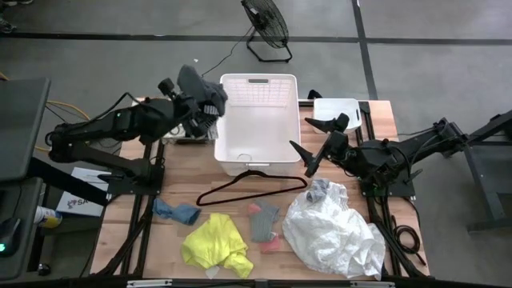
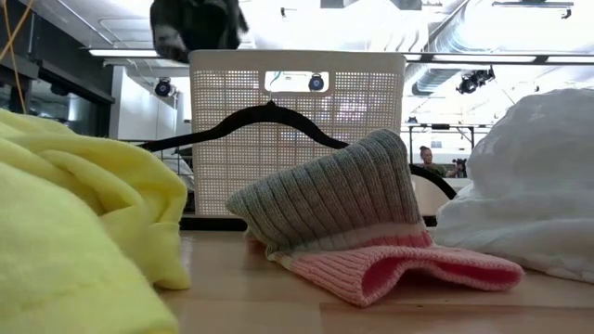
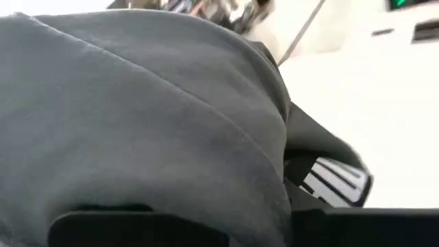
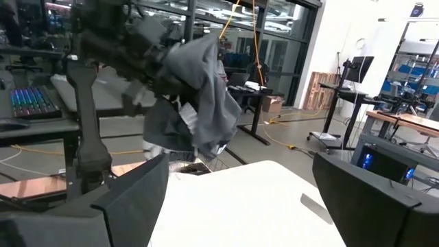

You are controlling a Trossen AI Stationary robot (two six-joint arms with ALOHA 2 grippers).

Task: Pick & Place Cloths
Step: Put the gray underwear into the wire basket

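Observation:
My left gripper is shut on a dark grey cloth and holds it up beside the far left corner of the white basket. The same cloth shows at the top of the low view and in the right wrist view. My right gripper is open beside the basket's right wall, touching nothing. On the table lie a blue cloth, a yellow one, a grey and pink piece and a large white one. My left gripper holds the dark grey cloth lifted clear of the table. The cloth drapes over the fingers and hangs slack below them. The cloth itself hides the place of contact, so which part is held cannot be told.
A thin black hanger hangs by its hook from the near side of the basket. A white lid-like tray sits to the basket's right, behind my right arm. A small grey piece rests on the white cloth's far edge.

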